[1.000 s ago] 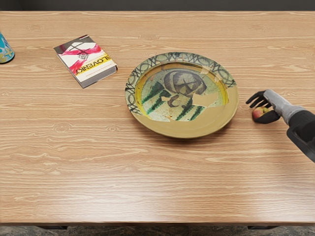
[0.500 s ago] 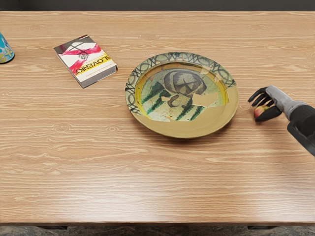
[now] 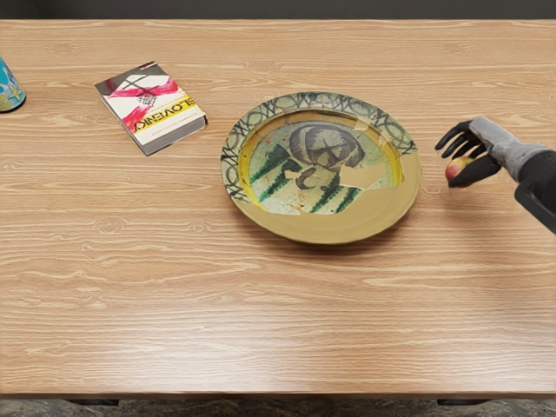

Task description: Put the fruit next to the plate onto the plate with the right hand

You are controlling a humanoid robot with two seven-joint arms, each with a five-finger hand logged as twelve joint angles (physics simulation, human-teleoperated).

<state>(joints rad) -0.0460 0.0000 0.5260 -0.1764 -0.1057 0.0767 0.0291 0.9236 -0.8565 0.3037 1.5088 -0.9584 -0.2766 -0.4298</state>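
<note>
Head view: right hand (image 3: 470,151) grips fruit (image 3: 455,169) beside plate (image 3: 347,231); book (image 3: 152,106) title legible.

plate (image 3: 323,228): showing ochre rim, dark scroll band, green-grey centre
book (image 3: 150,106): showing white, red, black, yellow lettering
fruit (image 3: 455,168): showing red-yellow
table (image 3: 261,304): showing light woodgrain

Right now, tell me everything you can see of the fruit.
The fruit is small and round, with smooth reddish skin and a yellowish patch on the side that shows. Only part of it is visible. The right hand is closed around it, with dark fingers curled over its top and the thumb below it. It is to the right of the plate, apart from the rim and not on it. Whether it touches the table cannot be told.
</note>
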